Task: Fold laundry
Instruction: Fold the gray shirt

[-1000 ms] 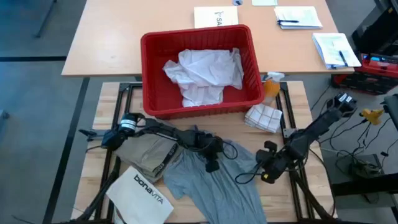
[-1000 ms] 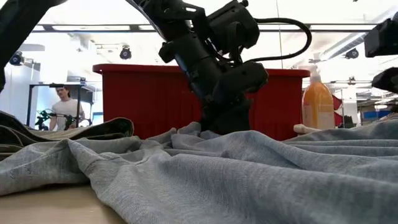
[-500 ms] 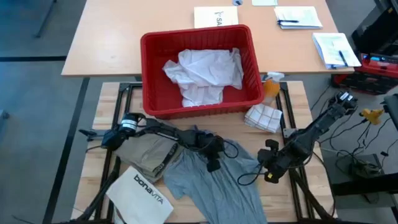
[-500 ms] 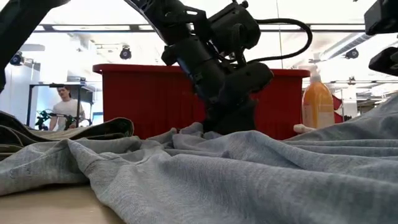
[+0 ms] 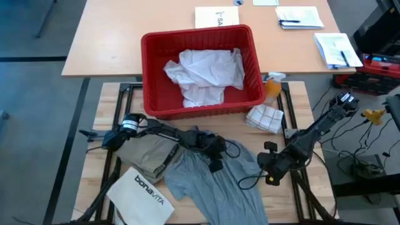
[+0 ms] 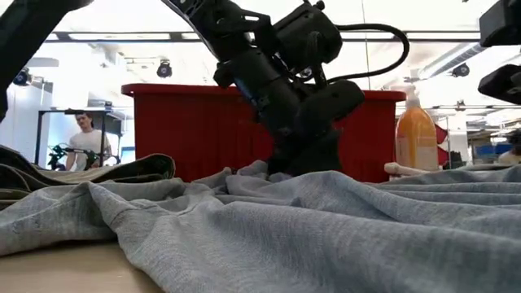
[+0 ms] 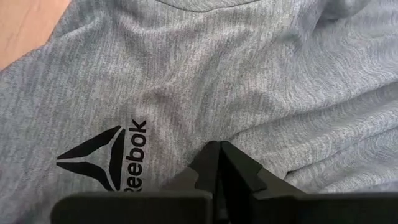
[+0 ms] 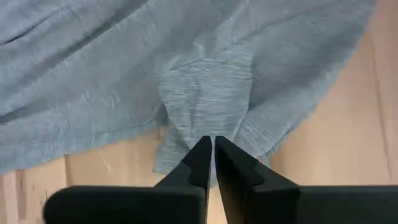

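Covering the near half of the wooden counter (image 5: 106, 100), the grey T-shirt (image 5: 219, 187) lies spread and rumpled, its long axis running from the counter's middle toward the near edge; the red basket (image 5: 153, 50) stands at the far edge with the white shirt (image 5: 203, 75) heaped inside it; the khaki-tan piece (image 5: 147, 153) lies bunched toward the left edge, touching the T-shirt; a stiff white bag (image 5: 140, 190) printed "bonavita" sits at the near-left corner, partly over the khaki piece; a checked cloth (image 5: 264, 117) and an orange spray bottle (image 5: 272, 86) stand just beside the basket's right end.

Left gripper (image 7: 219, 149): jaws together, pressed down on the T-shirt's upper body near the collar, beside a printed logo (image 7: 106, 163); a small ridge of cloth appears pinched between them.

Right gripper (image 8: 210, 144): jaws closed and empty, hovering above the shirt's right margin, bare wood showing beyond it.

Judgement: only the left arm is on the shirt, nearer the collar, the right hovering nearer the sleeve; any drawing-out must run crosswise to the long axis; folding not yet begun.
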Tool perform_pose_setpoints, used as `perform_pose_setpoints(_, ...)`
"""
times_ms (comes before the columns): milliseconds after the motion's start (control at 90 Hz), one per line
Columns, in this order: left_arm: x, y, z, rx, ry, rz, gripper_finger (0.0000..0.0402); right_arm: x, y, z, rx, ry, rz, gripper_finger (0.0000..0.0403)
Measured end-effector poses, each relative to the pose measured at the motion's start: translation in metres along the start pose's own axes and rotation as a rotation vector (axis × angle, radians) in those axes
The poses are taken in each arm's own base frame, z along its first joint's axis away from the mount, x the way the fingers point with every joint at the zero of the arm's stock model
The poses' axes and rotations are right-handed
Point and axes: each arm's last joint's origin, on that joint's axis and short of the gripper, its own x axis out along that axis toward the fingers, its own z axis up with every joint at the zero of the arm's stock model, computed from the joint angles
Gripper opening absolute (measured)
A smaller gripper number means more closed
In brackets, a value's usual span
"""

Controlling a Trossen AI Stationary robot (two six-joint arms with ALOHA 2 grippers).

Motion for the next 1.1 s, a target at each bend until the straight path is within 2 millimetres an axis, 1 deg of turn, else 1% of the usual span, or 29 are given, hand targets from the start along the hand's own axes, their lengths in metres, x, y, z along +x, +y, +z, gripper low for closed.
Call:
perform_pose_setpoints(133,0.0,0.0,0.0,0.0,-0.002,-0.001,0.0,0.006,-0.003,-0.005,0.073,0.02,-0.018,0.0003)
perform_pose_setpoints(211,0.0,0.0,0.0,0.0,-0.002,-0.001,0.0,0.011,-0.005,-0.011,0.083,0.049,-0.017,0.0012)
perform_pose_setpoints(367,0.0,0.0,0.001,0.0,-0.003,-0.002,0.0,0.022,-0.005,-0.022,0.094,0.043,0.013,0.0055)
perform_pose_setpoints(500,0.0,0.0,0.001,0.001,-0.003,-0.002,0.0,0.026,-0.003,-0.027,0.094,0.036,0.038,0.0095)
perform_pose_setpoints(567,0.0,0.0,0.001,0.0,-0.003,-0.002,0.0,0.027,-0.003,-0.03,0.087,0.04,0.04,0.0108)
perform_pose_setpoints(656,0.0,0.0,0.001,0.0,-0.004,-0.002,0.0,0.029,-0.005,-0.035,0.081,0.052,0.03,0.0116)
perform_pose_setpoints(778,0.0,0.0,0.001,0.001,-0.004,-0.003,0.0,0.035,-0.011,-0.041,0.096,0.059,-0.008,0.0107)
perform_pose_setpoints(867,0.0,0.0,0.001,0.001,-0.004,-0.003,0.0,0.035,-0.009,-0.039,0.08,0.034,0.01,0.0087)
perform_pose_setpoints(1011,0.0,0.0,0.001,0.001,-0.004,-0.003,0.0,0.038,-0.005,-0.037,0.062,0.017,0.045,0.0042)
perform_pose_setpoints(1100,0.0,0.0,0.001,0.001,-0.004,-0.003,0.0,0.041,-0.007,-0.039,0.056,0.037,0.022,0.003)
